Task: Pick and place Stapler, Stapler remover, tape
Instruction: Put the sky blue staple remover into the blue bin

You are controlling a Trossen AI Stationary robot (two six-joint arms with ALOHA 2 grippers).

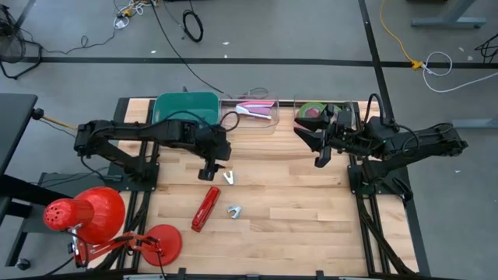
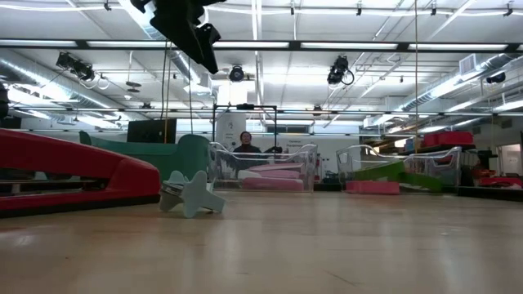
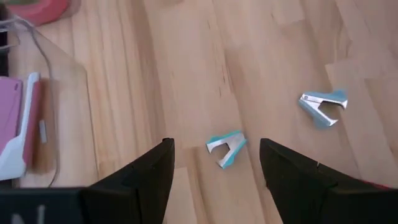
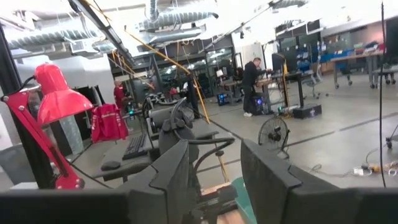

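Left gripper [image 3: 214,168] hovering part-open above one staple remover [image 3: 226,148], second remover [image 3: 323,107] appearing nearby, red stapler [image 1: 205,208] lying beside (high view only), right gripper [image 1: 319,140] waiting part-open, empty, by the tape [image 1: 313,111] in the clear bin [image 1: 352,115].

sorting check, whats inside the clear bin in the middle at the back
The clear bin holds a pink and white item, probably a stapler. Whatever lies under it is hidden.

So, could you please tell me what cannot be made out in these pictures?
- Tape rolls, high view: the right tool and arm cover part of their tray, so their count is unclear.
- Red stapler, low view: cut off by the picture's edge.
- Green bin, high view: the left arm crosses it, hiding any contents.
- Left tool, open, hangs above a staple remover.
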